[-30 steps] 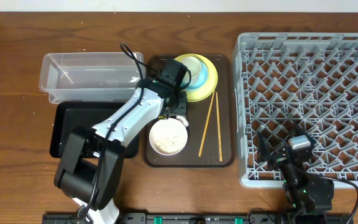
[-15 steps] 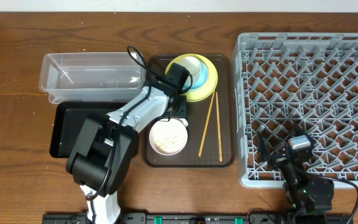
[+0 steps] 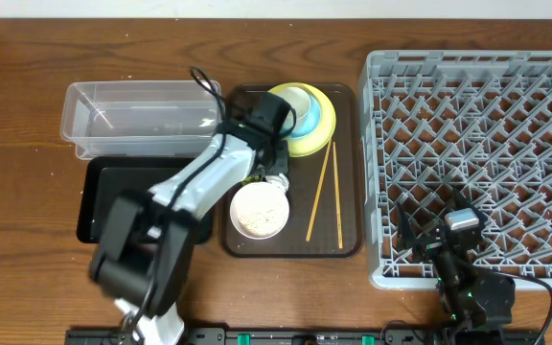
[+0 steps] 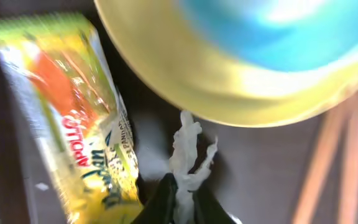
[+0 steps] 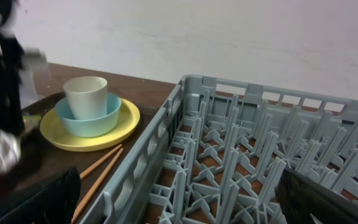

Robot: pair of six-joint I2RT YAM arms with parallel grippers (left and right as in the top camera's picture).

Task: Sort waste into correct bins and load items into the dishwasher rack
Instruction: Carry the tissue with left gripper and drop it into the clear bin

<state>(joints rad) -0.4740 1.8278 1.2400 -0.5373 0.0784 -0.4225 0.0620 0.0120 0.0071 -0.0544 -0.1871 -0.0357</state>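
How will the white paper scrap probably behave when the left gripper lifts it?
The paper scrap looks thin and twisted, so probably light and floppy. It is pinched by one end in the left gripper, so it may bend or slip out.

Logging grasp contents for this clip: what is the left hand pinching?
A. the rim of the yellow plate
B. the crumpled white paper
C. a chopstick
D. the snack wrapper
B: in the left wrist view the left hand is shut on the crumpled white paper, and the snack wrapper lies loose beside it.
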